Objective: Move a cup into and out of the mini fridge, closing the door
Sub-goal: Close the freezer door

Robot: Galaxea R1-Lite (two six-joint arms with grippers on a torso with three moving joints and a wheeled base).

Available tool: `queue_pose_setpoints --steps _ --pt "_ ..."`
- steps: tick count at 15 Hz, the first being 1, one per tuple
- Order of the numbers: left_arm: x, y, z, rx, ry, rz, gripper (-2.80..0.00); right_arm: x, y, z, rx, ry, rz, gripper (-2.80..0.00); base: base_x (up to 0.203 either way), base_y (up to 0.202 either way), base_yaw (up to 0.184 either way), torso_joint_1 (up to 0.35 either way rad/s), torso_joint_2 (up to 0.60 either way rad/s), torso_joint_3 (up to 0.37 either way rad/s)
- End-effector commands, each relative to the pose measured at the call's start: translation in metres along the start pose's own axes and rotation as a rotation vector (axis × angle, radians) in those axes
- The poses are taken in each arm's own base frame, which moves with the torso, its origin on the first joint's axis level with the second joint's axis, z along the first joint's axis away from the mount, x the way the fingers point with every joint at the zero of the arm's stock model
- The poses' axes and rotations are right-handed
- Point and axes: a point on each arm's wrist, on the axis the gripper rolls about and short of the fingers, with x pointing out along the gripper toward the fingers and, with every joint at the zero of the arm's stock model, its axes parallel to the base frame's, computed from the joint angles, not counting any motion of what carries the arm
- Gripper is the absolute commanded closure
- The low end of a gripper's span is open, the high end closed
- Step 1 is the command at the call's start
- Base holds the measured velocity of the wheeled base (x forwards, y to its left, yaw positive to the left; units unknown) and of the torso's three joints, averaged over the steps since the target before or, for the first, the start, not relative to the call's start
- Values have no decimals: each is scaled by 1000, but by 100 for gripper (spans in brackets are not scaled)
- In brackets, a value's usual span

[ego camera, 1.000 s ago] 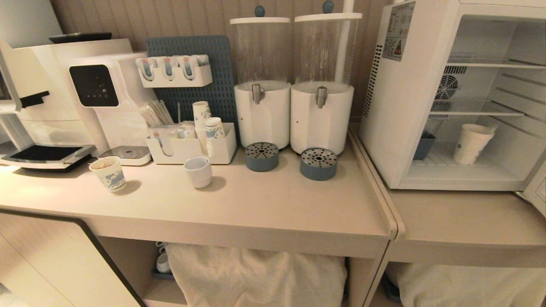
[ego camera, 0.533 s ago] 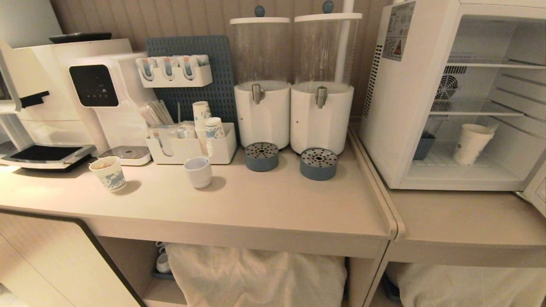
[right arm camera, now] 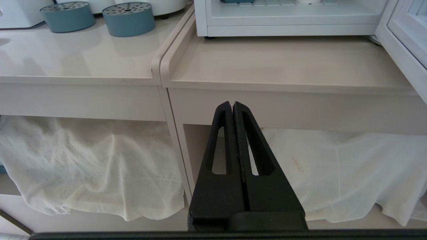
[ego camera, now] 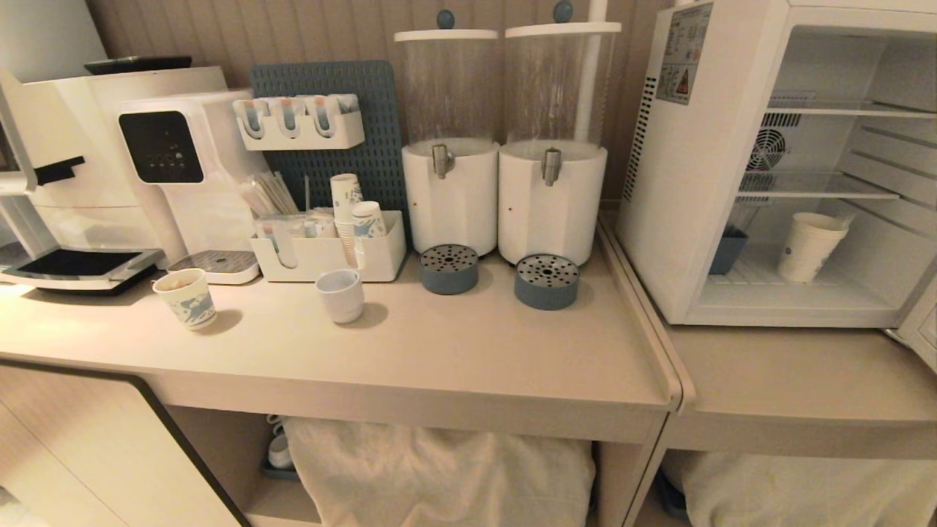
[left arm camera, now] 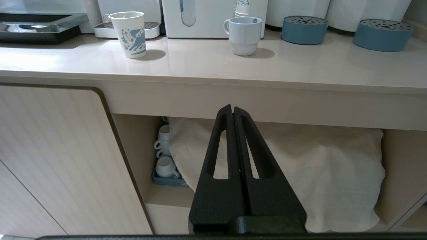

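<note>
The cup (ego camera: 809, 247) stands upright inside your mini fridge (ego camera: 695, 168), right of frame, door (right arm camera: 405, 40) swung open; left gripper (left arm camera: 232, 110) and right gripper (right arm camera: 232, 106) both pinched closed, empty, below the surface (ego camera: 454, 351).

Head view: high, looking forward and down across the table (ego camera: 454, 359) to the mini fridge (ego camera: 681, 219). Wrist views: low, before the table's front edge, facing level toward it — left sharing the mug (left arm camera: 243, 35), right sharing the fridge's base and the door (right arm camera: 405, 50).

Cup (ego camera: 809, 247) inside mini fridge (ego camera: 677, 176) (bottom shelf), door (ego camera: 924, 322) open.
</note>
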Motion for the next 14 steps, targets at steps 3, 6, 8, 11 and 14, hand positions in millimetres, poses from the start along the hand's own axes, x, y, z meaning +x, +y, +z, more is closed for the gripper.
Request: queue_pose_setpoints --steps 3,6,8,11,14 --pt "1 0 -5 -1 18 0 0 0 0 0 0 0 0 0 0 0 0 0 0 0" --pt "1 0 -5 -1 18 0 0 0 0 0 2 0 0 0 0 0 0 0 0 0" --pt "1 0 -5 -2 18 1 0 0 0 0 2 -1 0 0 0 0 0 0 0 0" --pt "1 0 -5 -1 18 1 0 0 0 0 3 -1 -2 0 0 0 0 0 0 0" --pt "1 0 -5 -1 19 0 0 0 0 0 3 -1 -2 0 0 0 0 0 0 0"
